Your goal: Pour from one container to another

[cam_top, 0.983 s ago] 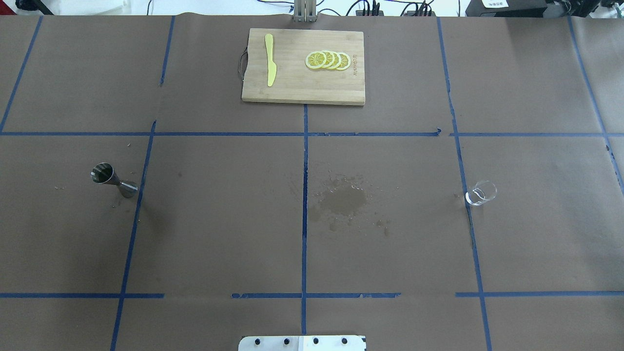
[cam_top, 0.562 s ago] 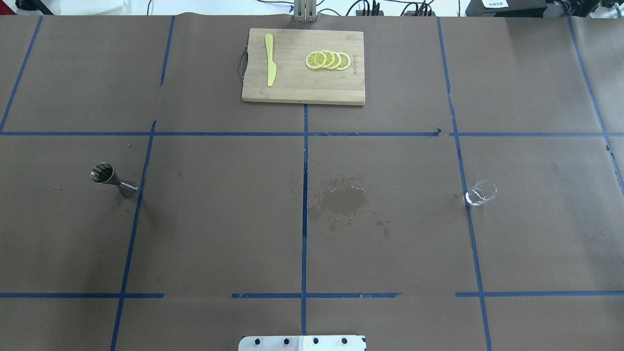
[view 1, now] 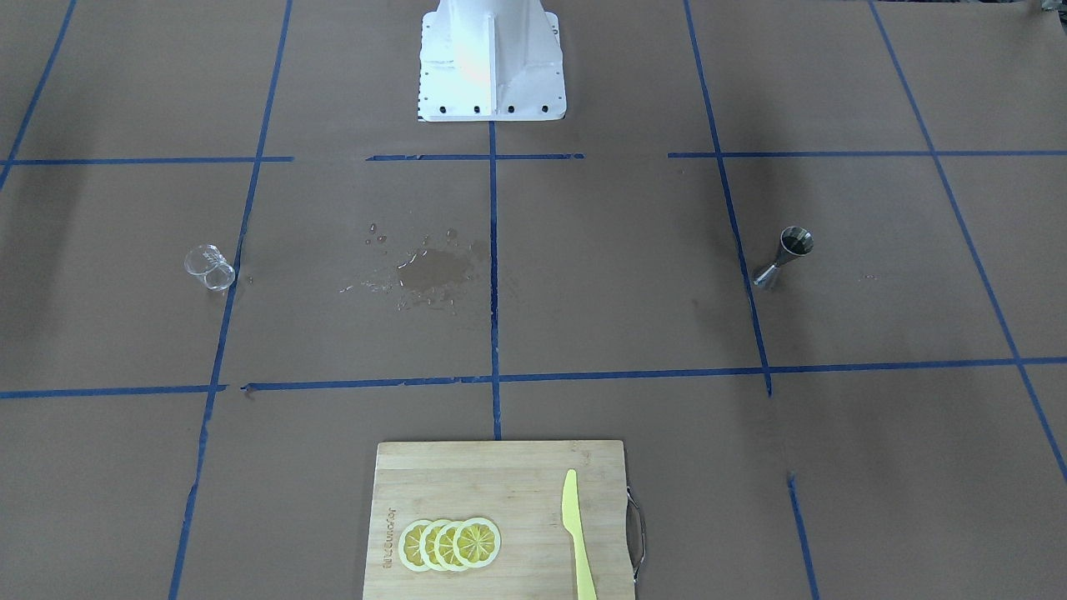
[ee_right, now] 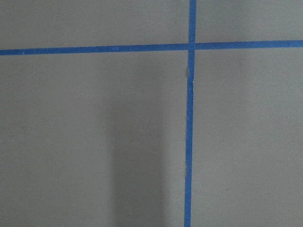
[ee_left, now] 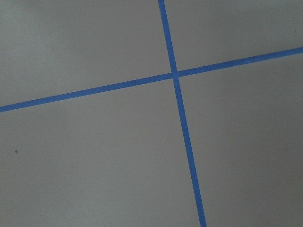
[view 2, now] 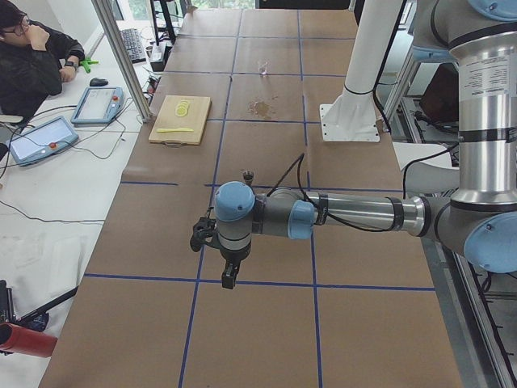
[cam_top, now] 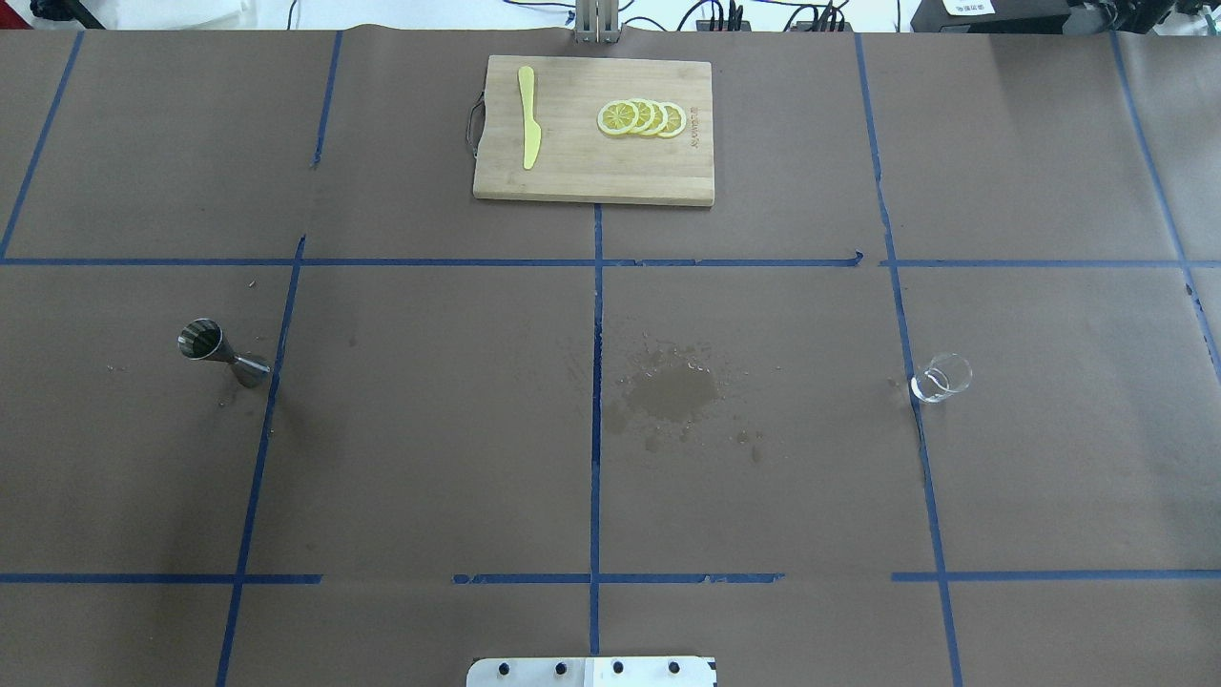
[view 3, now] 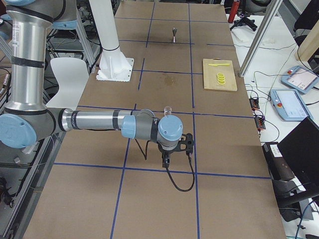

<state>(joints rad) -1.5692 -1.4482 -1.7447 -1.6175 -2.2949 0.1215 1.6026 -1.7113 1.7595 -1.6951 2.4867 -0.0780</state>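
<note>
Now, worktop [cam_top: 429, 458]: brown paper under a blue tape grid.
Left arm [view 2: 355, 214]: stretched low over the worktop; left end effector [view 2: 229, 280] points down, apart or together cannot be told.
Right arm [view 3: 94, 120]: stretched likewise; right end effector [view 3: 165, 161] points down, apart or together cannot be told.
Cutting board [cam_top: 591, 172]: far middle, carrying lemon slices [cam_top: 641, 118] and a yellow knife [cam_top: 529, 119].
Wet patch [cam_top: 672, 393]: centre, between both vessels.
Jigger [cam_top: 221, 351]: upright on the robot's left, just beside a tape line.
Glass cup [cam_top: 941, 378]: upright on the robot's right, at a tape line, well apart from the jigger.
</note>
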